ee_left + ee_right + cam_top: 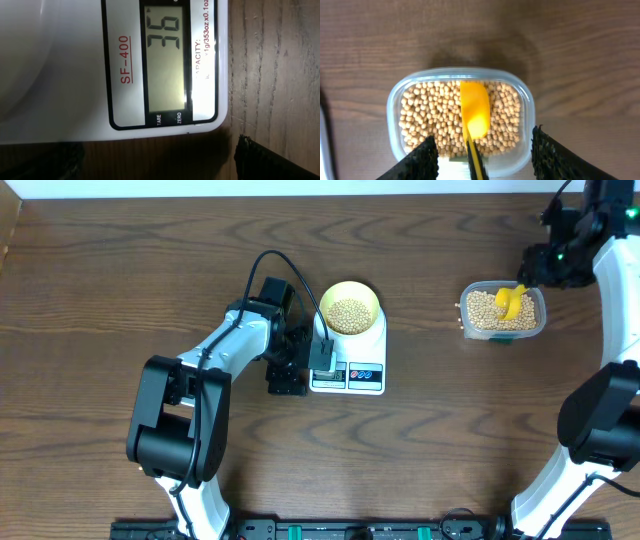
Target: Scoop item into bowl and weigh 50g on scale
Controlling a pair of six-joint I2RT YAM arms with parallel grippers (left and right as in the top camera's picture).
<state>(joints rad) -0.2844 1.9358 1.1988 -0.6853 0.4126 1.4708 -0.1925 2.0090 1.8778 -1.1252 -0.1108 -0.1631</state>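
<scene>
The pale yellow bowl (349,308) stands on the white scale (376,345) and holds a layer of tan beans (348,317). My left gripper (300,362) sits low at the scale's left edge, open and empty. In the left wrist view the scale (75,75) fills the frame, its display (167,65) reads 36, and the left gripper (157,167) spans bare wood. My right gripper (485,160) hangs open over the clear tub (530,115) of beans (430,115). The yellow scoop (474,112) lies in the tub, its handle between my fingers (420,160), untouched.
The tub (503,310) with the scoop (510,301) stands at the right of the wooden table, well apart from the scale. The right arm (615,300) runs down the right edge. A black cable (290,270) loops over the left arm beside the bowl.
</scene>
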